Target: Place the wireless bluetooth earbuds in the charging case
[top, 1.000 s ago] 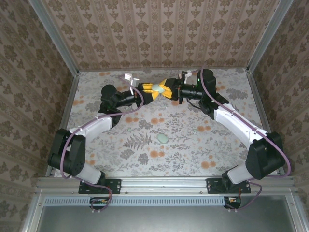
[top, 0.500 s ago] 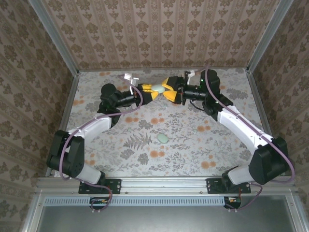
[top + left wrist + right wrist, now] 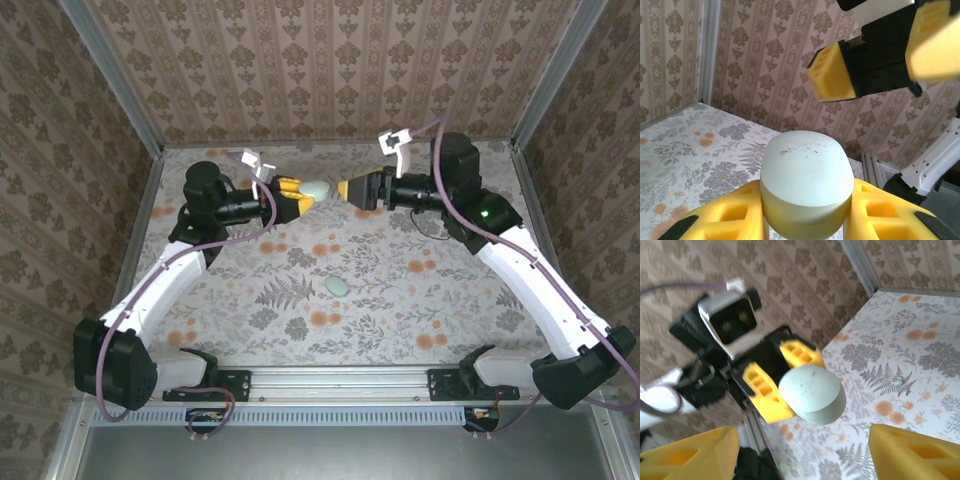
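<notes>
A pale green, rounded charging case (image 3: 317, 189) with its lid down hangs above the far middle of the table. My left gripper (image 3: 304, 197) is shut on it, a yellow pad on each side of it (image 3: 805, 190). My right gripper (image 3: 351, 188) stands open just right of the case and apart from it. In the right wrist view the case (image 3: 812, 394) lies ahead of the wide-apart fingers (image 3: 695, 450). Two tiny pale green bits (image 3: 897, 382) on the table may be the earbuds; they are too small to tell.
A pale green oval piece (image 3: 338, 287) lies on the flowered table (image 3: 400, 320) near its middle, below both grippers. Patterned walls and metal frame posts (image 3: 150, 190) close in the table on the left, right and back.
My right gripper has opened and drawn back to the right, off the case. The left gripper has kept its hold and shifted slightly left with the case.
</notes>
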You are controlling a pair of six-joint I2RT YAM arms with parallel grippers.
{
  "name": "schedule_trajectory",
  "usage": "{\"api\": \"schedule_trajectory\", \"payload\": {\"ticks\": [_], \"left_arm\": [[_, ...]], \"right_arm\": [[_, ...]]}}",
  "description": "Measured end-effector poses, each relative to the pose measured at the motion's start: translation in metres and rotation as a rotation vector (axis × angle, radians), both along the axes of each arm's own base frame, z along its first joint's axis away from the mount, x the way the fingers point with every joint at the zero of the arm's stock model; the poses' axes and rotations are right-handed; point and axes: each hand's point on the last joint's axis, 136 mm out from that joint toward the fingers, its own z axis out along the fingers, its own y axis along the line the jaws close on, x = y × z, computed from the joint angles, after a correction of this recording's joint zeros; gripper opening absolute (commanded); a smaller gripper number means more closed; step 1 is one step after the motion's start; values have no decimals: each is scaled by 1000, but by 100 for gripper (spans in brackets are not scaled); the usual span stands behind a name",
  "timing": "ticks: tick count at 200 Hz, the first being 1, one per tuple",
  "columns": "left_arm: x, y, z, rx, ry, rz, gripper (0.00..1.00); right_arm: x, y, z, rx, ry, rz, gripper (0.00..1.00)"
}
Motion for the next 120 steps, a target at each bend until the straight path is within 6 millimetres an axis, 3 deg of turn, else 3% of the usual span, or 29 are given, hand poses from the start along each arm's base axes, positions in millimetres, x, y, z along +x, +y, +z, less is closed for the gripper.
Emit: {"api": "schedule_trajectory", "payload": {"ticks": [45,120], "left_arm": [[-14,1,1,15,34,-55,27],[-23,2,5,18,45,-89,27]], "right_arm": [[-6,18,-13,-51,-79,129,75],[-10,30,-25,-63,-84,216,74]]}}
